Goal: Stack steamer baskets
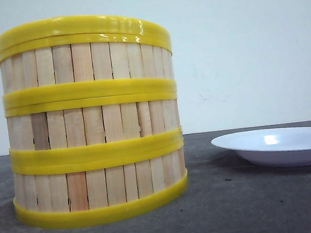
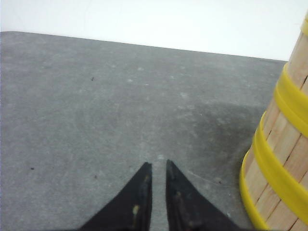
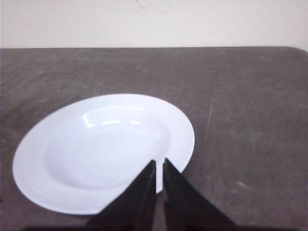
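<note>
Standing one on another, the three steamer baskets [image 1: 92, 120] form a single column at the near left of the grey counter [image 1: 237, 208]. Each basket shows its ring of pale upright slats between yellow bands, and the bands of neighbouring baskets meet edge to edge. The top basket's upper rim sits a little aslant in the front view, higher on its left side. The column rests directly on the counter, its lowest band touching the surface.

To the right, apart from the column, lies a white plate [image 1: 278, 145], shallow and right way up, with nothing visible in it.

The left gripper [image 2: 159, 166] hangs low over bare counter, its two dark fingers drawn nearly together with only a thin slit between them, and it holds nothing. The stack [image 2: 284, 159] appears at the edge of its wrist view, close beside the gripper but not touched by it.

The right gripper [image 3: 159, 162] is likewise narrowed to a slim gap and carries nothing. Its tips overlap the plate [image 3: 103, 149] in the wrist view; whether they touch it I cannot tell.
</note>
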